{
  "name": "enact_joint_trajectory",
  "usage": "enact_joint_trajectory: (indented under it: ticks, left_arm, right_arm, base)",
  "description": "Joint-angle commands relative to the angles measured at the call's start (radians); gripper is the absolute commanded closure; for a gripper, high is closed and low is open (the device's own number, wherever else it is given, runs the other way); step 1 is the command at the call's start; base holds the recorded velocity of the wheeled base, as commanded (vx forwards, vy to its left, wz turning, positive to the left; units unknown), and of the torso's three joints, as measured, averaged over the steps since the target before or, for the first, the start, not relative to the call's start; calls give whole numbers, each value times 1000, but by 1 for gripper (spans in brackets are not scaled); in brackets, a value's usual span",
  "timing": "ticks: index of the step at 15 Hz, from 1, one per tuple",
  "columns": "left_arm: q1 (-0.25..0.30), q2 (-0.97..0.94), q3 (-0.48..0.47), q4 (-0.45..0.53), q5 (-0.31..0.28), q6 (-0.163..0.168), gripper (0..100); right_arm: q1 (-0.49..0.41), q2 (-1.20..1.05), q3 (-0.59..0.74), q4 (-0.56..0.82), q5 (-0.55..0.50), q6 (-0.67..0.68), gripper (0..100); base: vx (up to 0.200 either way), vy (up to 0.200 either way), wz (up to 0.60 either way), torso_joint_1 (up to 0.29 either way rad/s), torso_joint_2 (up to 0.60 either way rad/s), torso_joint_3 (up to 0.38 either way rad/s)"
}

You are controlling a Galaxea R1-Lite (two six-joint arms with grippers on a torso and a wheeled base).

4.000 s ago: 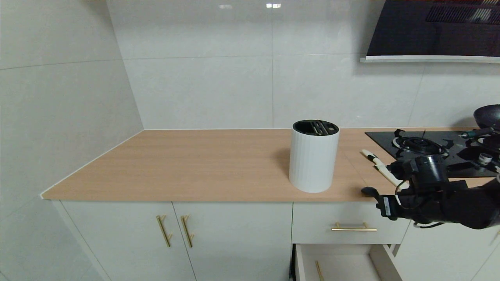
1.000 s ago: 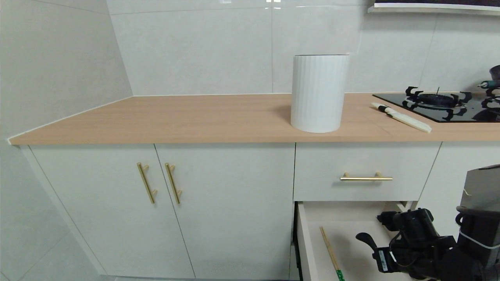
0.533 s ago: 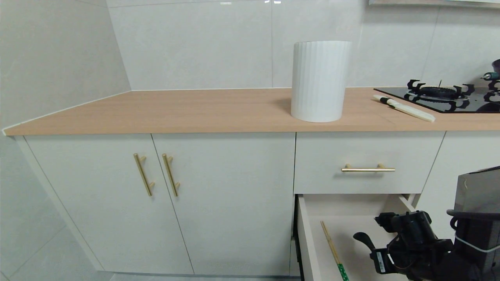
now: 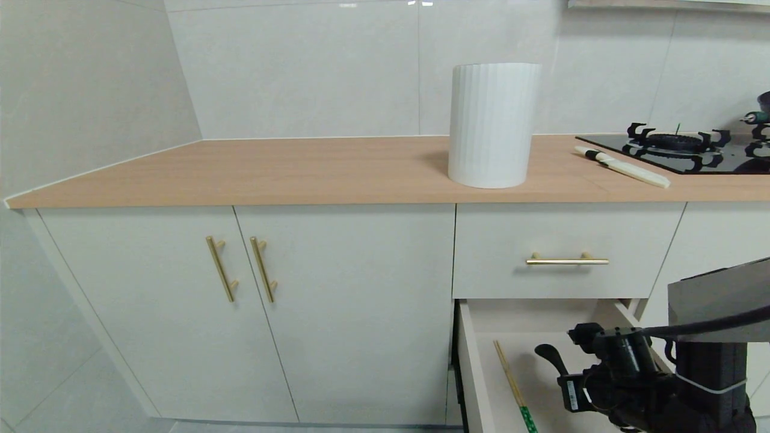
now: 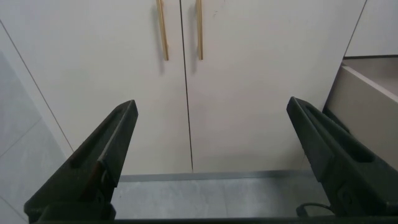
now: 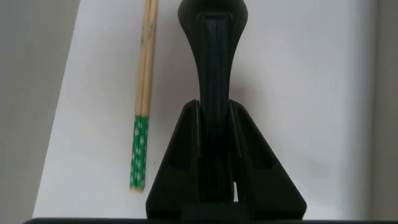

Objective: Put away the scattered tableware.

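My right gripper [image 4: 570, 385] hangs over the open drawer [image 4: 473, 367], shut on a black utensil [image 6: 212, 37] whose rounded end [image 4: 543, 353] sticks out beyond the fingers. A pair of bamboo chopsticks [image 4: 510, 383] with green ends lies on the drawer floor beside it, apart from the utensil [image 6: 144, 93]. On the counter, a white-bladed knife [image 4: 622, 167] lies next to the hob, right of a tall white ribbed holder [image 4: 492, 125]. My left gripper [image 5: 211, 162] is open and holds nothing, low in front of the cabinet doors.
The wooden countertop [image 4: 271, 171] runs along tiled walls. A gas hob [image 4: 680, 150] sits at the right. A shut drawer with a brass handle [image 4: 566, 261] is above the open one. Double doors with brass handles [image 4: 240, 269] stand at the left.
The head camera has dropped from well above the counter to just above it. My right gripper went down with the black utensil from the counter edge into the open drawer, then edged slightly left.
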Motion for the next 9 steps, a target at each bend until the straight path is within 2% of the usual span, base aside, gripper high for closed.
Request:
enact_joint_trajectory:
  ticks: [1,5,9]
  left_arm:
    - [0,0,0,0,0,0,0]
    - [0,0,0,0,0,0,0]
    - [0,0,0,0,0,0,0]
  right_arm:
    - [5,79,-12,-11,-2,-4,100]
    - [14,115,-44,27,-7,-12,100]
    - [14,66,-150,311,-7,-10,100]
  base:
    - [0,0,0,0,0,0]
    - [0,0,0,0,0,0]
    - [0,0,0,0,0,0]
